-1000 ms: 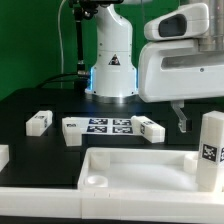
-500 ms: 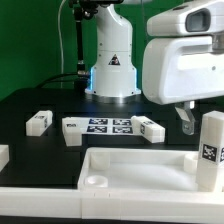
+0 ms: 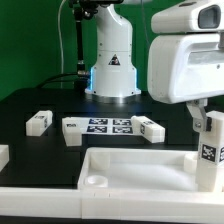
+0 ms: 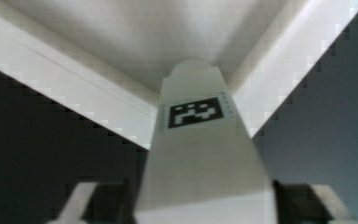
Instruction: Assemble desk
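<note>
Now the gripper (image 3: 200, 122) hangs over the upright leg (image 3: 211, 150) at the exterior view's right, at the end of the tabletop (image 3: 130, 168); whether it's inside the rim or beside it is hard to say. From the wrist, the fingers (image 4: 91, 203) straddle the tagged leg on both sides, but whether they're pinching it, I can't tell. The trick here: centre the leg between the pads, squeeze squarely on its flat faces, keep it vertical, twist to screw it in
</note>
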Controlling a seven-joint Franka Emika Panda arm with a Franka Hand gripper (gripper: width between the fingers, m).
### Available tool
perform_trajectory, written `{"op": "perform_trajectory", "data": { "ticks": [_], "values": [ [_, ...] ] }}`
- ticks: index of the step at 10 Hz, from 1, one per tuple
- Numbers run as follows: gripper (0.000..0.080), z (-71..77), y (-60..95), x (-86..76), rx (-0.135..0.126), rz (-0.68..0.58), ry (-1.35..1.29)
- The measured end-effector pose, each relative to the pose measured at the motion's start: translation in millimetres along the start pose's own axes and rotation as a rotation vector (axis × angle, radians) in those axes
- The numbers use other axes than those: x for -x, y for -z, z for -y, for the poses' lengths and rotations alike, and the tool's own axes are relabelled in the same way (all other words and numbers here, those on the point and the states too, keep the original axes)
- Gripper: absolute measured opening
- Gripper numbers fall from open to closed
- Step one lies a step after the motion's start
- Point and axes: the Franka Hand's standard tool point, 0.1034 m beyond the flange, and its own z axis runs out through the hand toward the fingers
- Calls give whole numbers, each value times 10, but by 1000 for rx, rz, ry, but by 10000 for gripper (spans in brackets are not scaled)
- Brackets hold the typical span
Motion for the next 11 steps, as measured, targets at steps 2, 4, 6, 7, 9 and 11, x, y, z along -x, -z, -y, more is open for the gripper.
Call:
{"op": "perform_trajectory", "data": {
  "ticks": [2, 4, 6, 7, 9, 11],
  "values": [
    [290, 1, -2, 1, -2, 0, -26],
    [290, 2, -2, 1, -3, -1, -39],
    [290, -32, -11, 9, -38, -18, -330],
    [290, -41, -15, -5, -38, -32, -426],
    [290, -57, -18, -8, -42, -36, -675],
    [290, -57, -21, -3, -42, -31, -836]
  ]
}}
